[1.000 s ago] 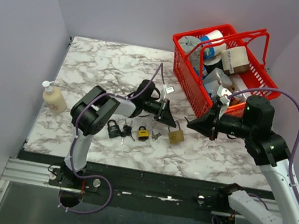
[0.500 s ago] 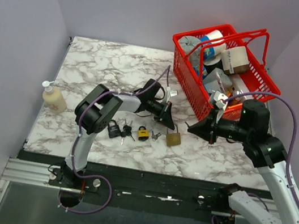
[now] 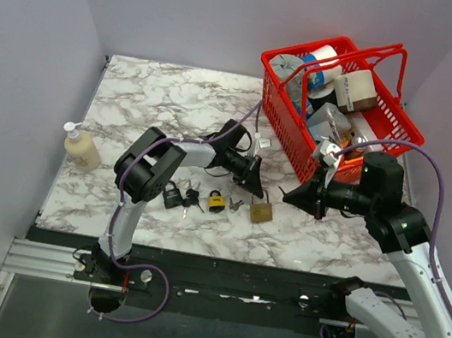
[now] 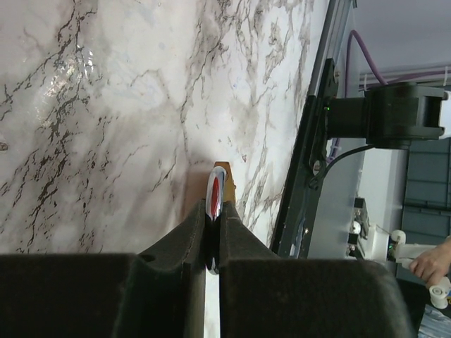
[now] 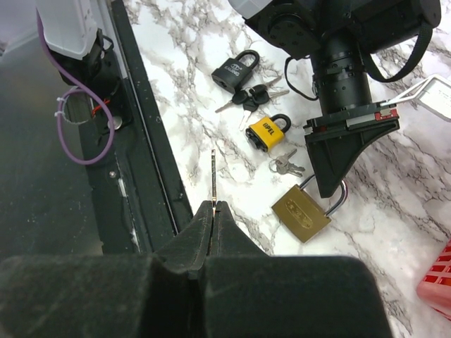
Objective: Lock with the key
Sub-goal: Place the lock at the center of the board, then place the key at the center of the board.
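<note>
A brass padlock (image 3: 262, 212) lies on the marble table (image 3: 168, 99), its silver shackle (image 4: 215, 191) pinched in my left gripper (image 3: 253, 180), which is shut on it. The right wrist view shows the padlock (image 5: 301, 213) with the left gripper (image 5: 328, 189) over its shackle. My right gripper (image 3: 288, 196) is shut on a thin brass key (image 5: 213, 174), which points outward from the fingertips. It hovers just right of the padlock, apart from it. In the left wrist view the jaws (image 4: 213, 215) close tightly on the shackle.
A yellow padlock (image 3: 217, 200), a black padlock (image 3: 172, 196), black-headed keys (image 3: 192, 197) and a small silver key pair (image 3: 236, 204) lie left of the brass lock. A red basket (image 3: 279, 119) full of items stands at the back right. A soap bottle (image 3: 82, 149) stands at the left edge.
My left gripper has moved down a little and drawn the brass padlock slightly nearer. My right gripper with the key has dropped a little and stayed close to the padlock.
</note>
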`<state>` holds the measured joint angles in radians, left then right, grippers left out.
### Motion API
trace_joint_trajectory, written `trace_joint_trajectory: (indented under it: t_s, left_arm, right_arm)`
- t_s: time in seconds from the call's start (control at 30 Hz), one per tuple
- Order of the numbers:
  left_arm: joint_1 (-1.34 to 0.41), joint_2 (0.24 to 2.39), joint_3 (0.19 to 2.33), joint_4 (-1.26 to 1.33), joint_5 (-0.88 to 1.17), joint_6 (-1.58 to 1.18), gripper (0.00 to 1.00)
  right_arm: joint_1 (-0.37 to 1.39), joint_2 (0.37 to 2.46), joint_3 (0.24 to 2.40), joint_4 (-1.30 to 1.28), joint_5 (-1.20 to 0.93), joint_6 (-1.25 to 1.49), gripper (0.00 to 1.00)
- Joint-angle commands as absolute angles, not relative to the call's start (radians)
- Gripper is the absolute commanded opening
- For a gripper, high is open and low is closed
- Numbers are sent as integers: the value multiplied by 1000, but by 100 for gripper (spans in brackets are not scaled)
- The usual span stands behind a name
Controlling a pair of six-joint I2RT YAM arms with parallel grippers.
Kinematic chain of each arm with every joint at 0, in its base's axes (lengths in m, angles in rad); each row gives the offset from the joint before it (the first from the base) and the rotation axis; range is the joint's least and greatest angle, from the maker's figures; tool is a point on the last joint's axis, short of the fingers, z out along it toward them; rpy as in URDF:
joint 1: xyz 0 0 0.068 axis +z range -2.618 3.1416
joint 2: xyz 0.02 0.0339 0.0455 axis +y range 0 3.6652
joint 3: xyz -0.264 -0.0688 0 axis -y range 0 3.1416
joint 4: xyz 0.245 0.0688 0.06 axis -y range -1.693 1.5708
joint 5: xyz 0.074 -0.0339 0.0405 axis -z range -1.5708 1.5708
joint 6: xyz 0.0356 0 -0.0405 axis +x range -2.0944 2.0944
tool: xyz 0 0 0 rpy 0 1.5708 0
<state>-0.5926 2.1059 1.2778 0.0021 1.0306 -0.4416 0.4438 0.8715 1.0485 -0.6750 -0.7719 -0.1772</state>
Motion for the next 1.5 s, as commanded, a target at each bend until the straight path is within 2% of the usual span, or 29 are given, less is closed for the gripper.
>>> trace_joint_trajectory:
  t_s: [0.0, 0.43, 0.47, 0.53, 0.7, 0.83, 0.93, 1.0, 1.17, 1.3, 1.47]
  left_arm:
    - [-601, 2140, 1290, -14, 1003, -423, 18]
    - [-580, 2077, 1337, -52, 920, -405, 50]
    - [-575, 2065, 1345, -55, 914, -410, 56]
    - [-568, 2048, 1365, -64, 911, -408, 58]
    - [-557, 1945, 1356, -57, 896, -443, 74]
    - [-545, 1804, 1246, -6, 904, -478, 74]
    - [-514, 1623, 1096, 173, 946, -585, 72]
    - [-480, 1473, 1008, 406, 968, -658, 69]
    - [-471, 1249, 884, 598, 1051, -759, 64]
    - [-488, 1175, 819, 799, 1035, -845, 59]
    - [-577, 1166, 863, 842, 1026, -787, 51]
  right_arm:
    - [440, 862, 1042, -670, -765, -176, 1]
    - [440, 859, 1048, -678, -765, -173, 1]
    - [440, 858, 1049, -680, -765, -173, 1]
    - [440, 854, 1051, -680, -764, -170, 1]
    - [440, 850, 1049, -677, -765, -163, 1]
    - [440, 839, 1049, -649, -787, -153, 1]
    - [440, 838, 1051, -623, -824, -143, 1]
    - [440, 835, 1045, -608, -857, -140, 1]
    - [442, 824, 1037, -529, -903, -117, 1]
    - [442, 815, 1034, -463, -946, -58, 1]
    - [440, 801, 1011, -370, -971, -8, 1]
